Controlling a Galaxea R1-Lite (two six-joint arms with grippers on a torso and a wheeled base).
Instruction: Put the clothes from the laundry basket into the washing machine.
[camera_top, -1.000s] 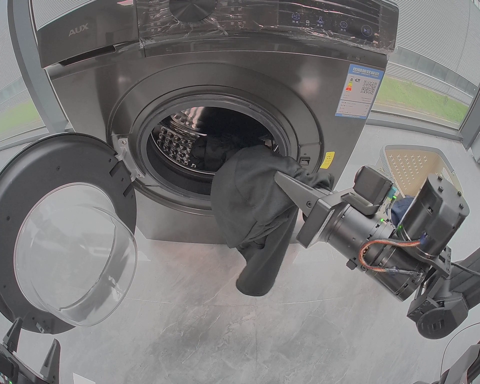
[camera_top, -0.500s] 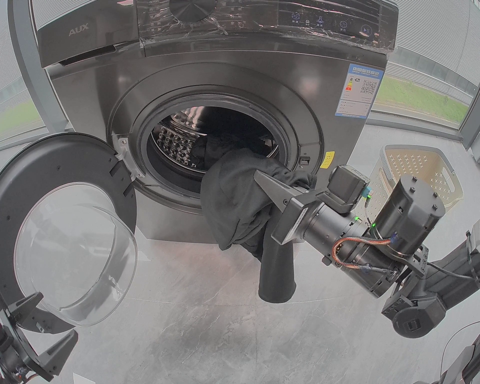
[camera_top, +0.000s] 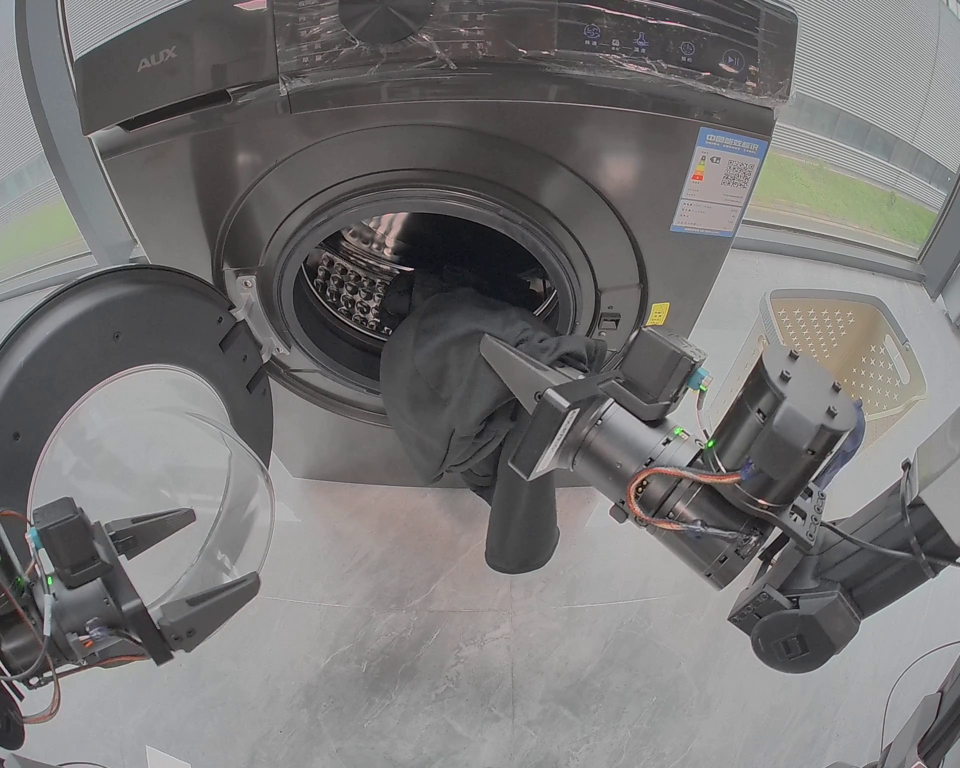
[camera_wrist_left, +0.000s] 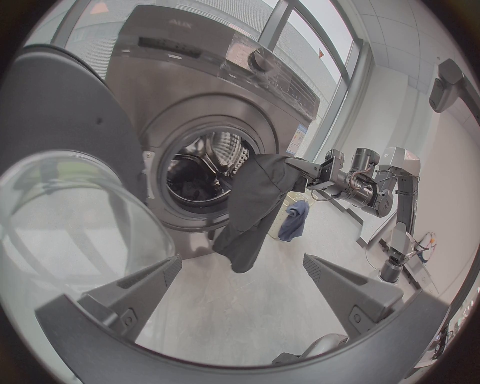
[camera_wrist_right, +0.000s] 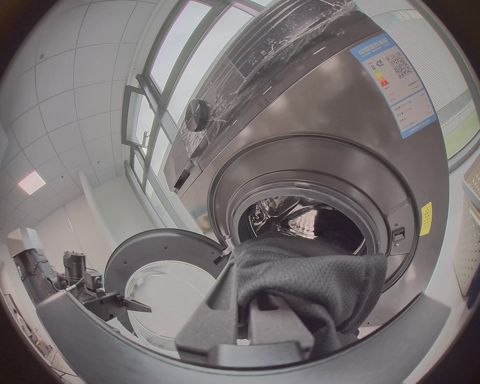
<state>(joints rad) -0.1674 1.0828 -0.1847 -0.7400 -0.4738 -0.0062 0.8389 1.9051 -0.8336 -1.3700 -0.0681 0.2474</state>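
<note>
Dark garment (camera_top: 440, 390) now sits bunched before the lower right of the washing machine (camera_top: 450, 150) opening, further left than a second ago, matte and creased, with a limp tail dangling below. Your right gripper (camera_top: 515, 370) stays clamped on it. Your left gripper (camera_top: 222, 548) has moved into view at near left by the open door (camera_top: 120, 330), jaws spread wide, empty.

1 dark grey washing machine (camera_top: 640, 190): satin metal front; crinkled clear film (camera_top: 480, 45) over panel: glossy plastic; perforated steel drum (camera_top: 350, 290): shiny; domed door glass (camera_top: 150, 480): clear, smooth; 1 black garment (camera_top: 440, 380): matt mesh cloth; 1 beige laundry basket (camera_top: 850, 340): perforated plastic; grey floor (camera_top: 400, 650): polished, marbled.
</note>
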